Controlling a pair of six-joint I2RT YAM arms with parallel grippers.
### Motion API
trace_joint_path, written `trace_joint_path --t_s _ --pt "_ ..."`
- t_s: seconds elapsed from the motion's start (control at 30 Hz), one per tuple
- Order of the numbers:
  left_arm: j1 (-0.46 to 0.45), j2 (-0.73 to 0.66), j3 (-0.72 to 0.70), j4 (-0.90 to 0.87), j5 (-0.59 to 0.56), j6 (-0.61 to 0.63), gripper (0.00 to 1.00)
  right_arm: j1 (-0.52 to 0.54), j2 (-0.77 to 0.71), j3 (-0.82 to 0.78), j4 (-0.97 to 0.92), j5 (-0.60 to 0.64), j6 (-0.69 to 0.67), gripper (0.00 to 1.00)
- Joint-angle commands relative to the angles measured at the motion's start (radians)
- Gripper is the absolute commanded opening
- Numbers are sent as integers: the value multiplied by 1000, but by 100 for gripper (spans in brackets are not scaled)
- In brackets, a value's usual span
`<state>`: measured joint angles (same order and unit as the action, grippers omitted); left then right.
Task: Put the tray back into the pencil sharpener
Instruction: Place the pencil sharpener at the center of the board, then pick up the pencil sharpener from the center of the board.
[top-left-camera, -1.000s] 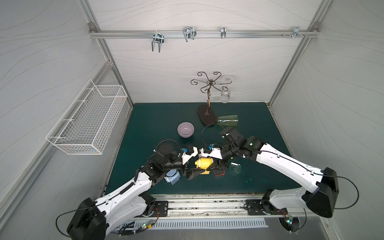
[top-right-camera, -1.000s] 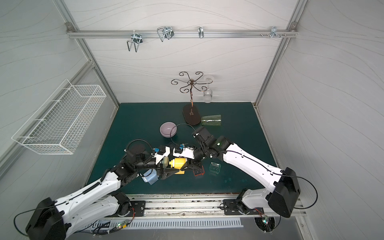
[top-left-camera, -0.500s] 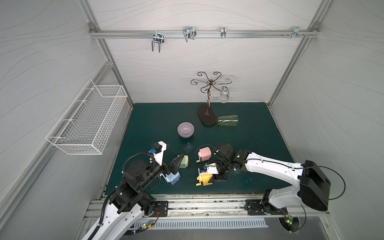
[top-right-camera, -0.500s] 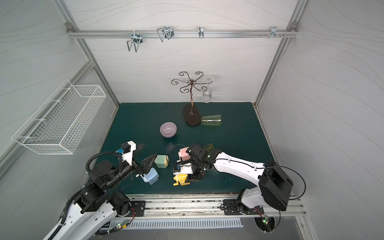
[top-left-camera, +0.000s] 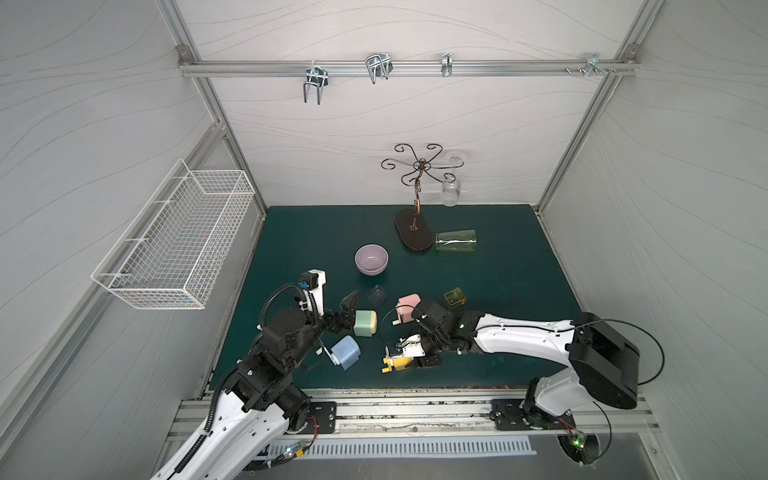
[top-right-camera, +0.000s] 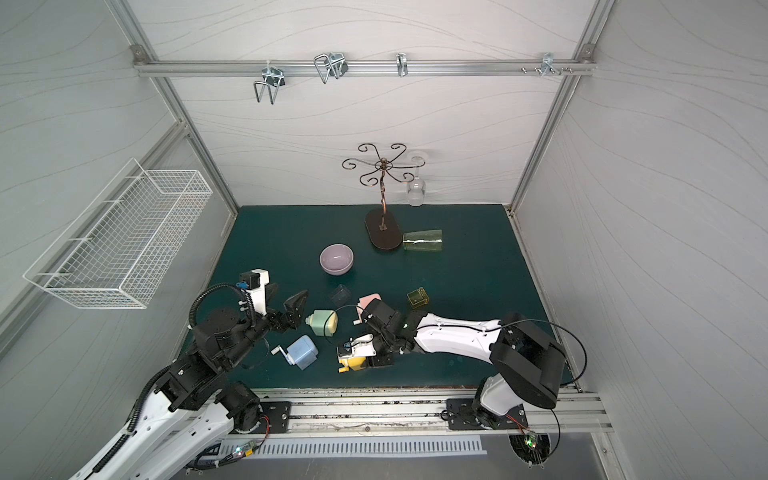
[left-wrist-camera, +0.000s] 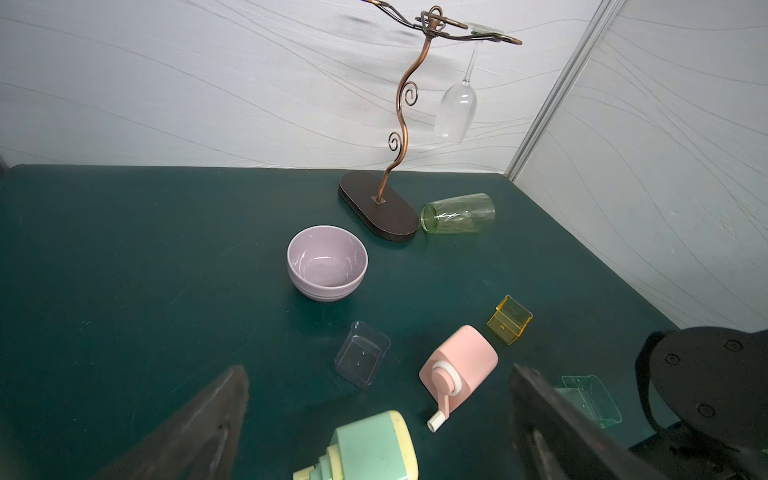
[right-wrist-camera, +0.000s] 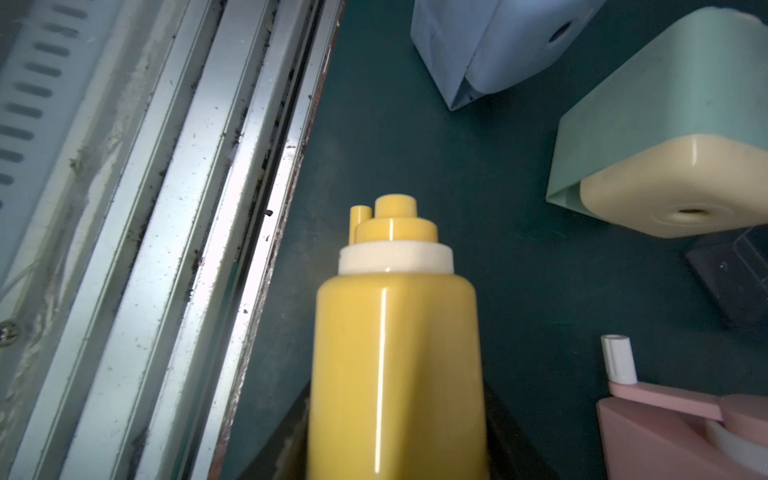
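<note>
A yellow pencil sharpener (top-left-camera: 395, 363) (top-right-camera: 355, 360) (right-wrist-camera: 395, 353) lies on its side near the table's front edge, and my right gripper (top-left-camera: 411, 360) (right-wrist-camera: 397, 415) is shut on its body. Whether a tray sits in it is hidden. A yellow see-through tray (top-left-camera: 454, 298) (top-right-camera: 417, 298) (left-wrist-camera: 509, 319) rests on the mat behind my right arm. My left gripper (top-left-camera: 348, 316) (left-wrist-camera: 378, 370) hangs open and empty just above a green sharpener (top-left-camera: 365, 324) (left-wrist-camera: 374, 449). A clear tray (top-left-camera: 377, 296) (left-wrist-camera: 361, 353) and a green tray (left-wrist-camera: 590, 399) lie nearby.
A pink sharpener (top-left-camera: 409, 303) (left-wrist-camera: 461, 365) and a blue sharpener (top-left-camera: 345, 352) crowd the front middle. Further back are a purple bowl (top-left-camera: 371, 259), a glass stand (top-left-camera: 413, 235) and a tipped green tumbler (top-left-camera: 456, 240). The metal rail (right-wrist-camera: 187, 208) runs along the front edge.
My left arm has let go and drawn back to the left, with its gripper open. My right arm has brought the yellow sharpener down toward the front edge.
</note>
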<state>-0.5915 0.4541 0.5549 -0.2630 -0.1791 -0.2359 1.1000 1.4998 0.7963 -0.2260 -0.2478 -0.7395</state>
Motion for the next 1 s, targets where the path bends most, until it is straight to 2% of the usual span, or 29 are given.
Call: trace_joint_path --t_s 0.0,0.1,0.13,0.17,0.2,0.33,0.4,0.5,0.6,0.7,0.87,0.97 --pt "3 21 33 76 -3 44 99 9 -19 1 -15 22 -38 61" --pt "2 74 55 103 18 108 99 -2 -59 48 -75 -11 -38 77" --pt "3 94 67 106 36 130 99 -10 -76 63 -96 -28 -24 84" --pt "4 122 81 107 62 155 99 -21 -102 83 -114 -51 -3 97" --pt "4 149 95 108 95 179 99 -34 -129 99 -130 -72 24 99" --pt "5 283 152 114 295 324 99 -150 -289 94 -144 -123 201 99" --pt "8 393 212 87 423 402 99 -272 -386 44 -128 -100 313 99" --pt "9 564 303 59 571 455 99 -481 -485 -9 -139 -104 430 98" --pt "7 701 347 109 635 454 100 -647 -537 -34 -157 -114 505 96" --pt "-25 812 375 109 653 526 100 -733 -556 -37 -189 -126 539 95" --pt "-56 1002 487 -16 614 623 100 -776 -591 -50 -243 -132 535 96" --pt "-68 1067 524 -39 590 648 100 -793 -609 -66 -265 -131 519 96"
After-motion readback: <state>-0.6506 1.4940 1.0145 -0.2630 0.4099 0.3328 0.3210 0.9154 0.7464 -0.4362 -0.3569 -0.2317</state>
